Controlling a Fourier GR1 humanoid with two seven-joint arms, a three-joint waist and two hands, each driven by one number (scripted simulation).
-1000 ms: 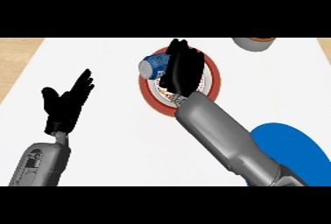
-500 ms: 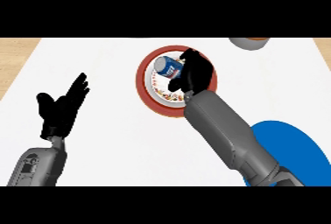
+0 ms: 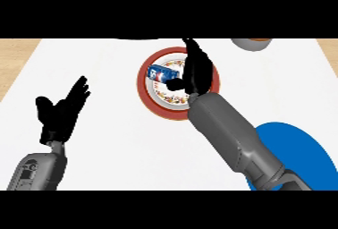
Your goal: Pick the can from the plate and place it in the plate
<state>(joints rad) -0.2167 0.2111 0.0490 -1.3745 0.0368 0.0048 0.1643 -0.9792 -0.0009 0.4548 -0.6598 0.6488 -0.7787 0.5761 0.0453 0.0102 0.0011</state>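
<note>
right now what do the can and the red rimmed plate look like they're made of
The can looks like metal under a glossy blue and white printed label, though only colour suggests this. The red rimmed plate looks like glazed ceramic: smooth red rim, white centre with a painted pattern. The right robot hand partly hides both.

We note a blue-and-white can point(image 3: 160, 72), red-rimmed patterned plate point(image 3: 146, 89), solid blue plate point(image 3: 303, 147), white counter point(image 3: 119, 147), black hands.

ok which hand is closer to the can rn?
Right. The right hand is over the red-rimmed plate, right beside the can, thumb by its lower end. The left hand rests open well off to the can's lower left, clear of the plate.
</note>
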